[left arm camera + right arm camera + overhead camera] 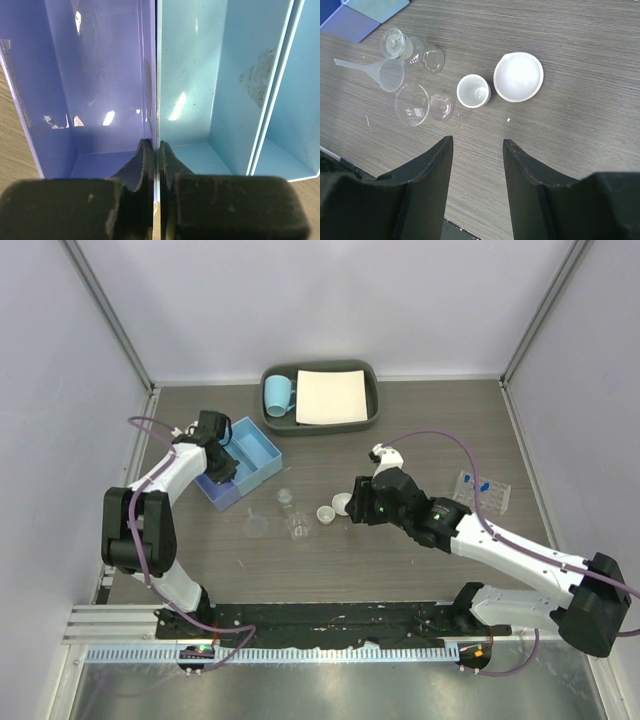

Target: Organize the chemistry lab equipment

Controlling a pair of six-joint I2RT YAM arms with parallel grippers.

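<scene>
Nearest us in the left wrist view are the black fingers (142,162) of the left tool (152,149). They are pressed together on the thin divider wall (155,75) of the blue three-compartment box (100,75). What we see of the compartments at 11 and 1 o'clock is bare.

In the right wrist view the right tool (477,142) stands spread, pinching nothing, above the surface (580,115). The smaller white dish (473,91) sits at 12 o'clock from it, with the larger white dish (518,76) just beside it at 1 o'clock. Between 10 and 11 o'clock stand a beaker (412,104), a funnel (390,75) and the small clear bottle (395,44).

From above, the box lies at 10 o'clock and the dishes near the centre. The clear plastic tube rack (482,492) is at 3 o'clock with blue-capped tubes (478,482) whose number we cannot read. The dark grey tray (372,390) and light-blue mug (278,393) are at 12 o'clock.

We judge the pinch on so thin a wall to be the weak point. If the box is lifted or dragged by it, the box could tilt or slip free. On the right, jaws closing off-centre on a smooth round rim could flick a dish towards the glassware near it and tip the bottle or beaker.
</scene>
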